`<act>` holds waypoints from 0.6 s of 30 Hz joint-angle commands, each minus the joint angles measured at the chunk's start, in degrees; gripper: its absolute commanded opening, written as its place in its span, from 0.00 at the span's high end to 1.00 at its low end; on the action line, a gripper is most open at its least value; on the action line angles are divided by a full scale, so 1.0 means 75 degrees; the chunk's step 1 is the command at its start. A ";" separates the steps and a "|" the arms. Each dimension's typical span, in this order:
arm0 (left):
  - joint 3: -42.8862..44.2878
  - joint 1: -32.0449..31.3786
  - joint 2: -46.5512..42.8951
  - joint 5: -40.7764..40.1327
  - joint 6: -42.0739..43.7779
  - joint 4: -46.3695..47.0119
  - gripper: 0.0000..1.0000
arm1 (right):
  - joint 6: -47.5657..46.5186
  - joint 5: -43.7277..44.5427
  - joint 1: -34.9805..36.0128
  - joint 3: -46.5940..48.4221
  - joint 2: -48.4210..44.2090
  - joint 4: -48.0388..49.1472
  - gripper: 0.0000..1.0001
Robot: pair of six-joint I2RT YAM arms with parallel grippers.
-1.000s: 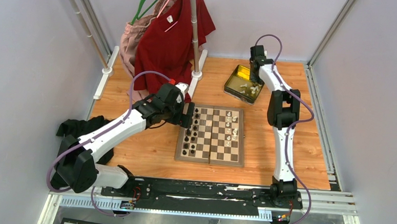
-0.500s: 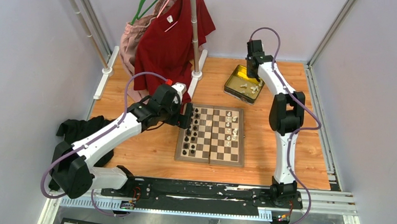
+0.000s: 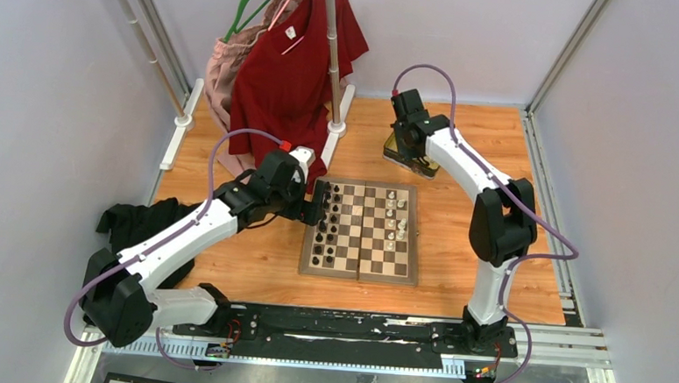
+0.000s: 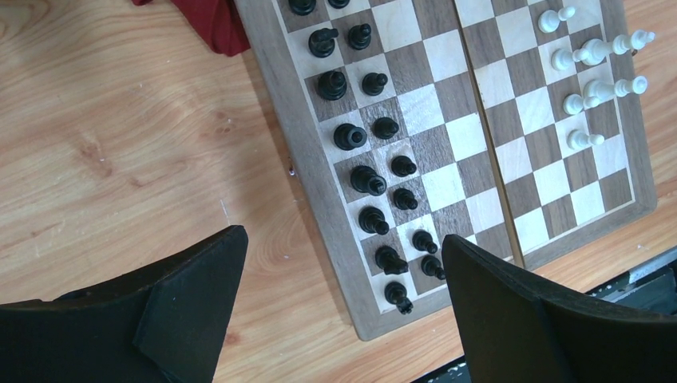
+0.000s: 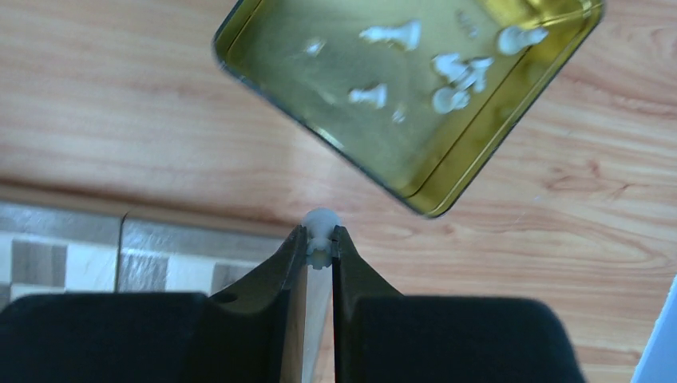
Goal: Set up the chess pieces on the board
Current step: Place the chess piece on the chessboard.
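Your right tool (image 5: 319, 249) is clamped on a small white chess piece (image 5: 321, 225), whose rounded top shows just above the fingertips. It hangs by the far border of the board (image 5: 160, 243), with the gold tin (image 5: 359, 148) just beyond on the desk (image 5: 120, 96). Loose white pieces (image 5: 391, 33) lie inside the tin. Your left tool (image 4: 343, 243) has its jaws wide apart over the board's left edge, above two files of black pieces (image 4: 350, 136). A few standing white pieces (image 3: 394, 221) occupy the board's right side.

Bright, even light; the gold tin (image 5: 383, 152) glares, chess pieces (image 5: 391, 33) inside look blurred.
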 commanded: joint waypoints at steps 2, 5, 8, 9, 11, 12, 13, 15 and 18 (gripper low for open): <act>-0.0167 0.0000 -0.0310 0.0013 -0.0045 0.0216 0.02 | 0.0690 -0.0290 0.0468 -0.1089 -0.0798 -0.0275 1.00; -0.0198 -0.0002 -0.0338 0.0013 -0.0035 0.0209 0.02 | 0.0987 -0.0567 0.0568 -0.1714 -0.1073 -0.0103 1.00; -0.0187 -0.0001 -0.0332 0.0010 -0.0012 0.0211 0.02 | 0.1149 -0.0672 0.0638 -0.2263 -0.1283 0.0213 1.00; -0.0187 -0.0009 -0.0323 0.0013 -0.0006 0.0207 0.02 | 0.1185 -0.0731 0.0647 -0.2390 -0.1324 0.0272 1.00; -0.0167 -0.0001 -0.0290 0.0013 0.0013 0.0191 0.02 | 0.1228 -0.0782 0.0653 -0.2597 -0.1389 0.0403 1.00; -0.0148 -0.0011 -0.0264 0.0013 0.0025 0.0179 0.02 | 0.1241 -0.0794 0.0659 -0.2674 -0.1404 0.0451 1.00; -0.0141 -0.0012 -0.0240 0.0013 0.0036 0.0179 0.02 | 0.1236 -0.0802 0.0652 -0.2733 -0.1407 0.0518 1.00; -0.0112 -0.0008 -0.0191 0.0013 0.0047 0.0182 0.02 | 0.1222 -0.0869 0.0651 -0.2818 -0.1384 0.0634 1.00; -0.0044 -0.0003 -0.0104 0.0013 0.0070 0.0163 0.02 | 0.1221 -0.0908 0.0650 -0.2924 -0.1299 0.0824 1.00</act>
